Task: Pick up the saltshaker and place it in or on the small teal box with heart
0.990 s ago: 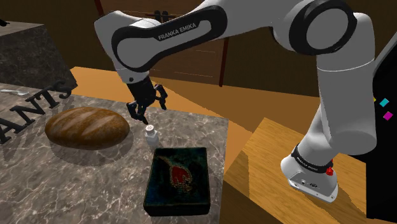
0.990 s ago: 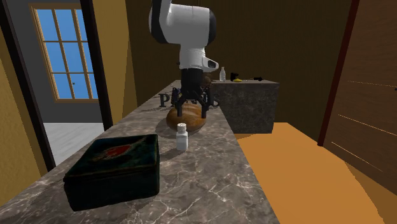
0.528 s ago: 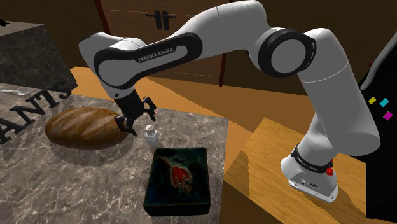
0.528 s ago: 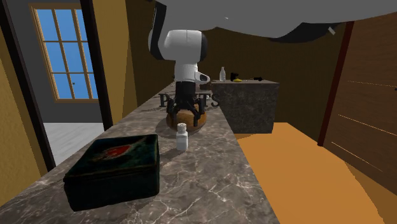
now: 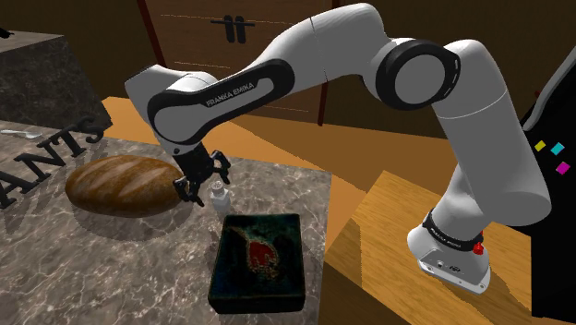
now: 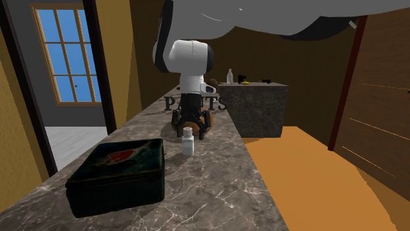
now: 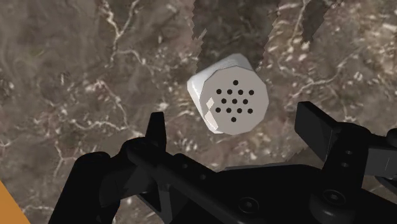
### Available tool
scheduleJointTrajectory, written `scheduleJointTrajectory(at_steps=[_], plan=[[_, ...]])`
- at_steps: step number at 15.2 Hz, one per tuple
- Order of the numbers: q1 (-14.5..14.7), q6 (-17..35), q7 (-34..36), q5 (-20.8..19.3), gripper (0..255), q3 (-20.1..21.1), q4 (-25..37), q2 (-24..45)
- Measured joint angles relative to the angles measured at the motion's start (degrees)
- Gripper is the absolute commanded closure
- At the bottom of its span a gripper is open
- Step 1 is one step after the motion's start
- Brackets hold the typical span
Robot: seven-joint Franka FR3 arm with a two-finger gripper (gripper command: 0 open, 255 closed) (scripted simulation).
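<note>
The small white saltshaker (image 5: 219,196) stands upright on the marble counter between the bread and the box. From above its holed cap (image 7: 232,102) sits between my fingertips, touching neither. My black gripper (image 5: 201,178) is open and low over the counter, close beside the shaker on the bread side. In the second exterior view the gripper (image 6: 190,125) hangs just behind the saltshaker (image 6: 188,142). The dark teal box with a red heart on its lid (image 5: 258,261) lies shut near the counter's front, a short way from the shaker. The same box (image 6: 118,174) is nearest that camera.
A brown bread loaf (image 5: 125,185) lies next to the gripper, on the side away from the shaker. Dark letters (image 5: 42,162) stand beyond it. The marble counter (image 5: 295,198) ends at an edge above an orange floor (image 5: 406,240). A darker stone block (image 6: 259,108) stands at the far end.
The gripper has come down from above the bread's end and moved in close to the saltshaker. Shaker, box and bread have stayed put.
</note>
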Motion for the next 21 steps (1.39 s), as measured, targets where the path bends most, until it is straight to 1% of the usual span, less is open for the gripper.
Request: scheduleJointTrajectory(at_steps=[4, 5, 15, 21], plan=[[0.00, 0.13, 0.02, 0.00, 0, 0.00, -0.11, 0.00], [0.00, 0.13, 0.02, 0.00, 255, 0.00, -0.11, 0.00], [0.00, 0.15, 0.01, 0.01, 255, 0.02, -0.12, -0.02], [0.13, -3.11, -0.01, 0.34, 255, 0.25, 2.10, -1.11]])
